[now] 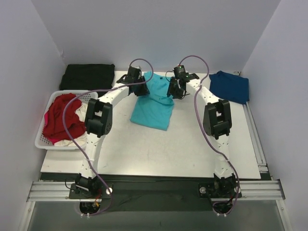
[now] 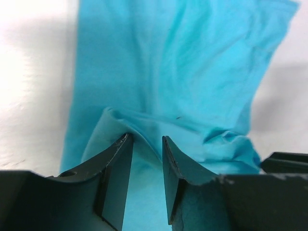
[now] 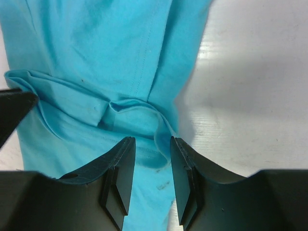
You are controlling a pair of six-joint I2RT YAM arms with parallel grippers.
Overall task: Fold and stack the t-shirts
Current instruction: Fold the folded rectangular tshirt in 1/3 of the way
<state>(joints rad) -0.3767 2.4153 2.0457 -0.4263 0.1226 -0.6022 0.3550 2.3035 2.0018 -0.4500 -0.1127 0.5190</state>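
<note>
Left pincer (image 1: 140,89) and right pincer (image 1: 174,92) are side by side over the middle of the turquoise t-shirt (image 1: 153,108), at its sides, in the overhead view. The shirt lies as a long strip in the middle of the table (image 1: 192,149). A navy t-shirt (image 1: 231,86) sits folded at the far right corner, and a red t-shirt (image 1: 61,118) is heaped in the white basket (image 1: 44,142) at the left edge. The step in hand looks like the crosswise fold of the turquoise shirt, with stacking not yet begun.

Left wrist camera: the left pincer (image 2: 145,144) is closed part way, its fingers (image 2: 120,163) apart over a raised ridge of turquoise cloth. Loose creases run through the fabric, which lies slack. The dark tip of the right pincer (image 2: 284,162) shows at the right border.

Right wrist camera: the right pincer (image 3: 152,144) is drawn in to a narrow gap over the bunched, doubled edge of the same shirt, close to its side border, with bare table beyond.

The next move seems to call for the right pincer to close on the bunched cloth while the left moves on, so the strip halves squarely without dragging the layer beneath
</note>
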